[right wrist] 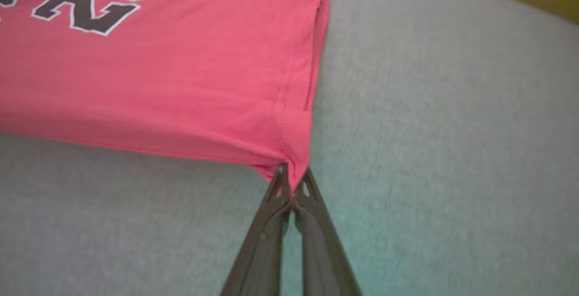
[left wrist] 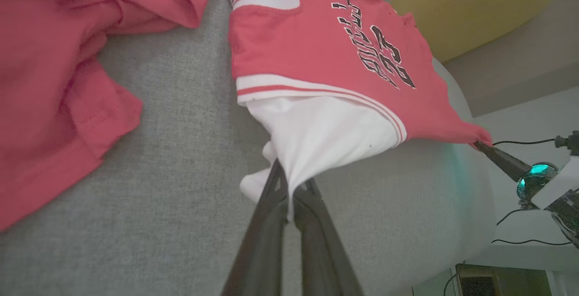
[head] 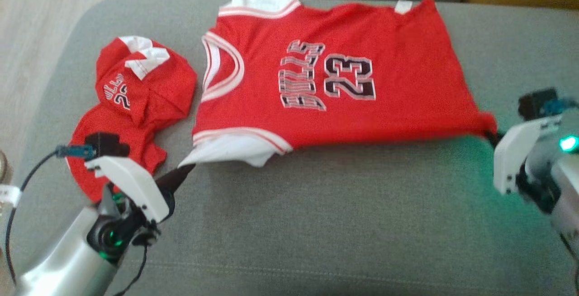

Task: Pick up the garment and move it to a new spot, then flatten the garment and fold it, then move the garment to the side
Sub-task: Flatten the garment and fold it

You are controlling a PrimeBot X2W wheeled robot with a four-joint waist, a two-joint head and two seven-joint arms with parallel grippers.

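Clearly, from the head, the red jersey point(head: 353, 83) lies spread on the sofa point(head: 316, 223). Left wrist: left jaws shut on its white near-left sleeve point(left wrist: 316, 137). Right wrist: right jaws shut on its near-right hem corner point(right wrist: 294, 151). Limp, light cloth: corners probably hold best.

The spread red jersey point(head: 344, 74) carries "BULLS" and "23" in black, white-edged characters, turned sideways. At nine o'clock from it, the crumpled red garment point(head: 158, 92) shows only a partial "ULL" and "2".
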